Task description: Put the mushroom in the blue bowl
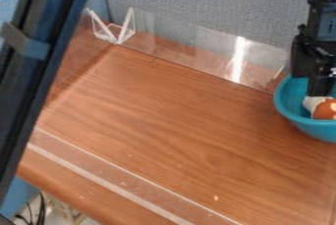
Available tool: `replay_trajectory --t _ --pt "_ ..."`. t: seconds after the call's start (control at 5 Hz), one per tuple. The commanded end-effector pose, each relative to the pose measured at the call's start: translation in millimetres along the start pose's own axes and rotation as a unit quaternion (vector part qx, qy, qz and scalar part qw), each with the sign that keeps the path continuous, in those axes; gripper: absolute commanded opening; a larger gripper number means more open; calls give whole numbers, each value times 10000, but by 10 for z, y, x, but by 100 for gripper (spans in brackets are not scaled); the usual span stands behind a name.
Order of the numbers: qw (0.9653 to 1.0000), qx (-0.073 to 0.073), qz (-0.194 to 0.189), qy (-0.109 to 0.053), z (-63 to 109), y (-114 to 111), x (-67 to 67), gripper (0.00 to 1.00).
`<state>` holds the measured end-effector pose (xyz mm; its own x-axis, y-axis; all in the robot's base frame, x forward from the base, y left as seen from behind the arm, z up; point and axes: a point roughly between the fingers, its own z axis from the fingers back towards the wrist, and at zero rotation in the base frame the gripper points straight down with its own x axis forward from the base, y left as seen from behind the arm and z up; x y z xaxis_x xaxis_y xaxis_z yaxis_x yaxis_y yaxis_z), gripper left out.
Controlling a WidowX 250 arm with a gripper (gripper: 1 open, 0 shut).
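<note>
The blue bowl [300, 119] stands at the right edge of the wooden table, partly cut off by the frame. The mushroom [319, 107] lies inside it, cream stem to the left and reddish-brown cap to the right. My black gripper [313, 74] reaches down into the bowl, its fingertips right at the top of the mushroom. Its fingers stand spread, open, with nothing between them. The arm above it runs out of the top of the picture.
A low clear plastic wall [210, 47] rings the wooden tabletop [157, 121]. A clear folded stand [113, 27] sits at the back left corner. A dark blurred bar [39, 62] crosses the left foreground, and a grey panel backs the scene.
</note>
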<state>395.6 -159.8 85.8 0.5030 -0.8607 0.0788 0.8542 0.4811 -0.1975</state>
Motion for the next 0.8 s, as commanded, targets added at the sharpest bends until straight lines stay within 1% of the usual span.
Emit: replay_trajectory --t 0.0,0.4,0.6 --pt "9990 251 -84 -360 345 27 54 100" --pt "9986 229 -135 -454 329 2 46 100" --pt "9983 211 -239 -492 381 77 -27 100"
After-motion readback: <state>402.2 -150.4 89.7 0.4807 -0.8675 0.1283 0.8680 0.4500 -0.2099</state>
